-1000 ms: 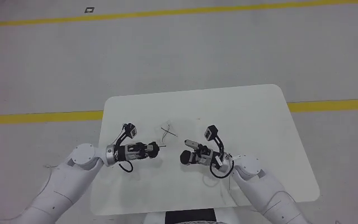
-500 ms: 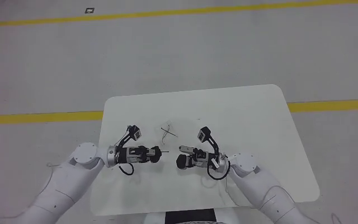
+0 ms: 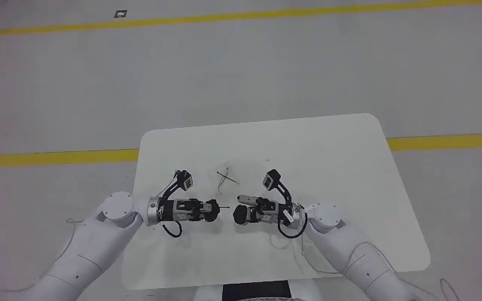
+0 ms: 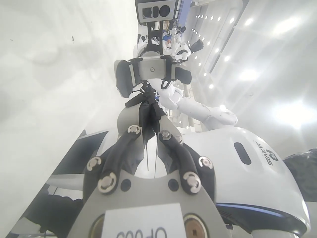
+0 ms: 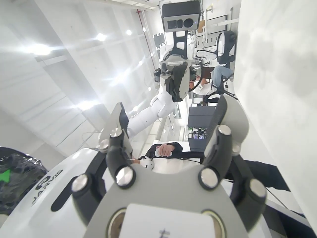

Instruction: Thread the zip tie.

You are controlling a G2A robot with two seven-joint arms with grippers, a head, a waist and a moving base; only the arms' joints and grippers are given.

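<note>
Two robot arms face each other low over a white desk [image 3: 339,150]. The left gripper [image 3: 214,209] has its jaws pinching a black zip tie [image 4: 145,108], whose tip points at the right gripper [image 3: 239,208], jaws spread. Crossed dark strands [image 3: 224,177] lie nearby on the desk.

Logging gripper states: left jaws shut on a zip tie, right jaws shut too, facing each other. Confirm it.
Wrong on the right gripper: its jaws stand open, as the right wrist view shows. The left gripper is shut on a zip tie, facing it.

A robotics lab hall: grey floor [image 3: 301,68] with yellow lines [image 3: 226,16], high ceiling lights [image 4: 249,71], office chairs [image 5: 226,43], white counter [image 3: 339,143].
</note>
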